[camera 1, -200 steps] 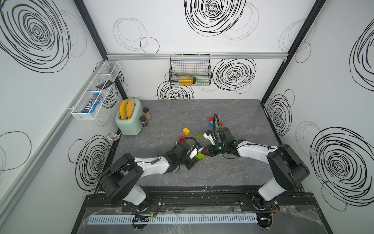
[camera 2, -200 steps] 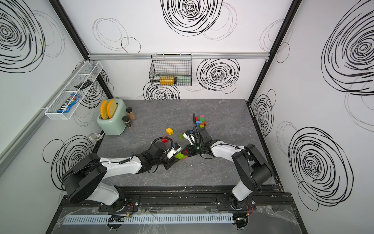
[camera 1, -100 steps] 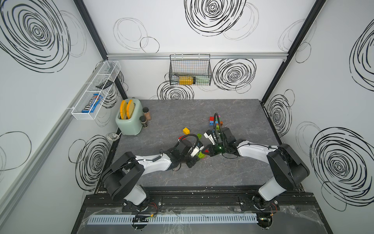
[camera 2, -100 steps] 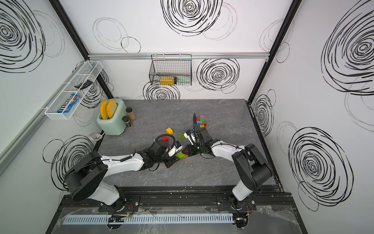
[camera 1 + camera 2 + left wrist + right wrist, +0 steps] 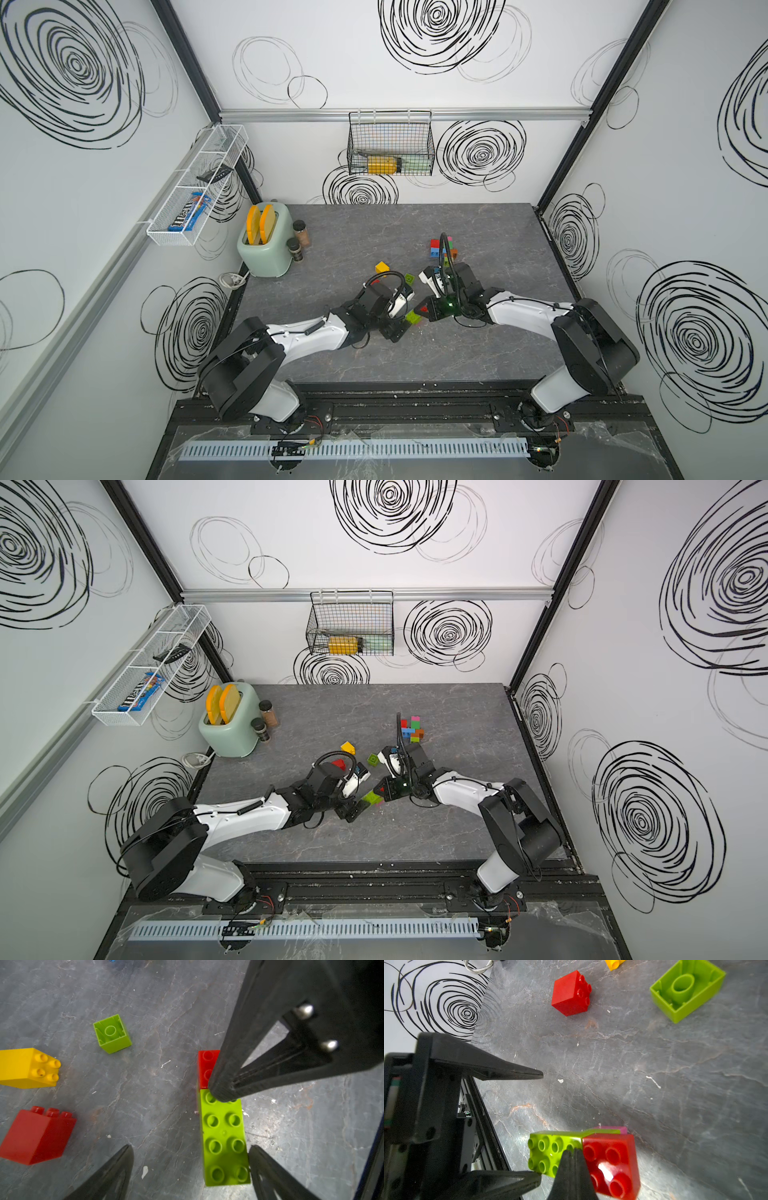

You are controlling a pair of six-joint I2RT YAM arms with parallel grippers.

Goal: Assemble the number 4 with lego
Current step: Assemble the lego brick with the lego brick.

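A lime oblong lego brick (image 5: 224, 1138) lies on the table, joined end to end with a red square brick (image 5: 204, 1068). In the right wrist view a pink brick (image 5: 617, 1129) shows under them. My left gripper (image 5: 191, 1167) stands open around the lime brick's end, with one finger (image 5: 264, 1169) close against its side. My right gripper (image 5: 572, 1152) is shut with nothing between its fingers, its tip resting on the seam between lime brick (image 5: 546, 1151) and red brick (image 5: 612, 1163). In both top views the two grippers meet at this stack (image 5: 413, 316) (image 5: 371, 798).
Loose lego lies nearby: a red square (image 5: 37, 1136), a yellow brick (image 5: 29, 1068) and an upturned lime square (image 5: 112, 1032). A cluster of coloured bricks (image 5: 442, 249) sits further back. A mint toaster (image 5: 264, 245) and spice jars (image 5: 301, 235) stand at the back left.
My left gripper has opened wide and let go of the lime brick. The right gripper has stayed shut on top of the bricks.
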